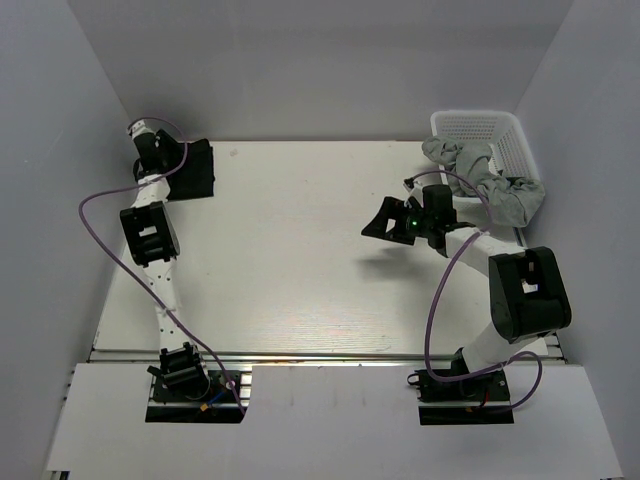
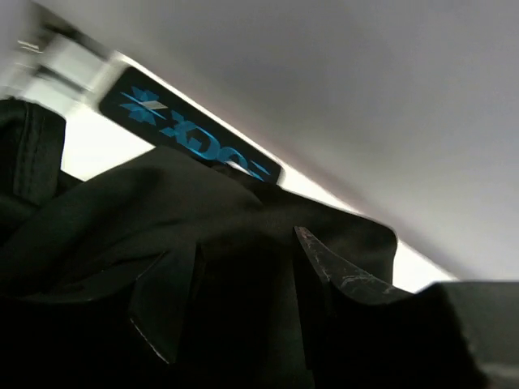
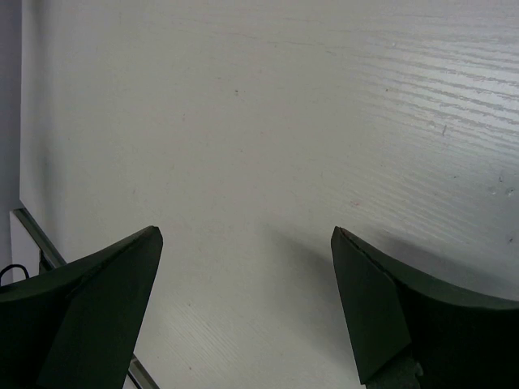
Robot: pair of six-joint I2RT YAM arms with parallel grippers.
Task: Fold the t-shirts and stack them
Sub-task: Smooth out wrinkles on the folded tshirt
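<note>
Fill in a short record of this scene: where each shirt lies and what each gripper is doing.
black t-shirt: compact bundle, far left of table
grey t-shirts: crumpled in white basket, far right, spilling over rim
left gripper: open, over black t-shirt
right gripper: open, empty, above bare table

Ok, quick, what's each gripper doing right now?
Left gripper: open, right over the black shirt.
Right gripper: open, empty, above the table.
</note>
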